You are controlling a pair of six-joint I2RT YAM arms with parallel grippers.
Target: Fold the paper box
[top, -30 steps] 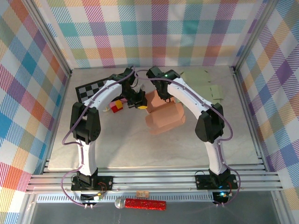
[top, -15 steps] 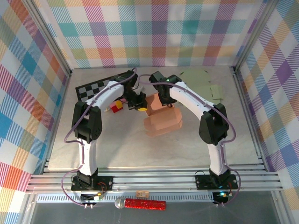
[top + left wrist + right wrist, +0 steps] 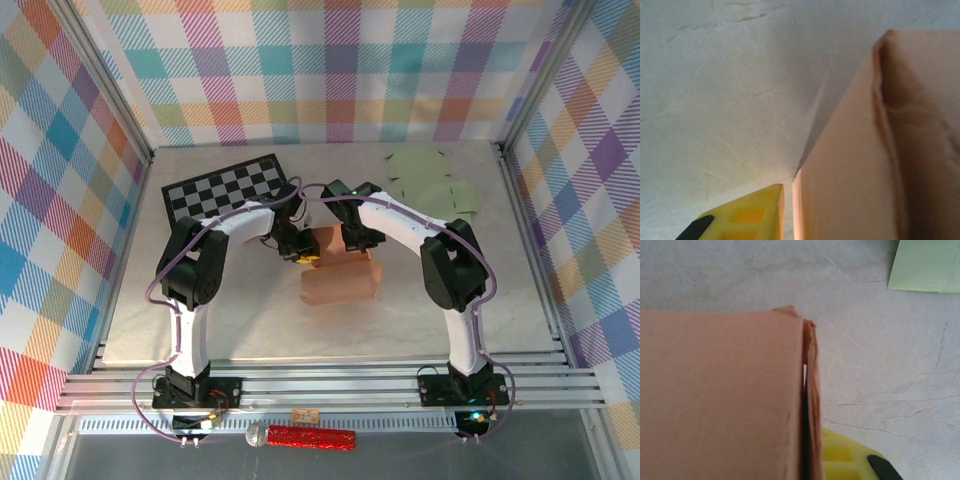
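Note:
The salmon paper box (image 3: 338, 280) lies mid-table, its long side running left to right. My left gripper (image 3: 304, 254) is at its far left corner, where a yellow finger (image 3: 747, 220) lies against the outside of a box wall (image 3: 840, 190). The other finger is hidden by the paper. My right gripper (image 3: 356, 244) is at the box's far edge. Its yellow finger (image 3: 845, 462) presses a thin flap against the box's panel (image 3: 720, 395), which hides the second finger. Only the right one is shut on a box wall; the left is opening.
A checkerboard mat (image 3: 225, 185) lies at the back left. Pale green paper sheets (image 3: 435, 180) lie at the back right, and a corner of one sheet (image 3: 925, 265) reaches toward the box. A red glittery object (image 3: 310, 437) rests below the table's front rail.
Both arms have pulled back toward the near edge, bringing the box with them. The box now sits lower and more closed. The checkerboard is uncovered.

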